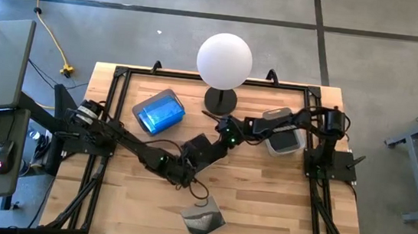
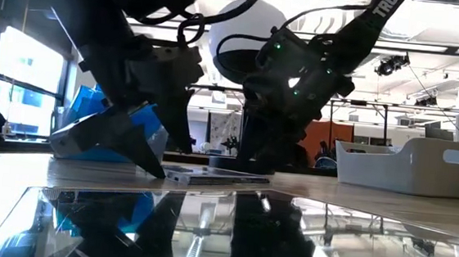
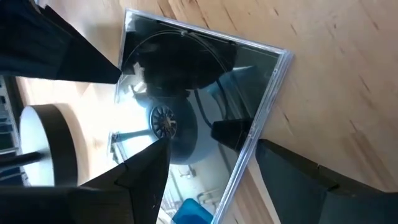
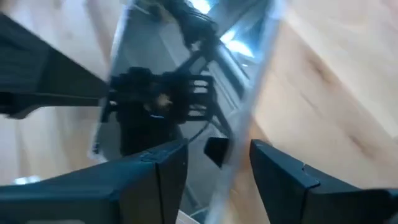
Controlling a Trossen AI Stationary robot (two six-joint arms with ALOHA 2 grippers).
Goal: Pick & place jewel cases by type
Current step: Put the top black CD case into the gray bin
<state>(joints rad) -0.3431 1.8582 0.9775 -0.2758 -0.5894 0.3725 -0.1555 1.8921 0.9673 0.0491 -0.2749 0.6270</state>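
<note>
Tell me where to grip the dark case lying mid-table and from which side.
Grip the dark case by an edge, from above with fingers straddling that edge. It lies flat on the table, too thin to pinch across its faces. The left gripper already brackets one edge this way.

Both arms reach mid-table, left hand (image 3: 208, 168) and right hand (image 4: 217, 168) close together.

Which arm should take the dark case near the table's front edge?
Left. The left gripper hangs nearest that dark case; the right gripper sits farther back, toward the table's middle.
</note>
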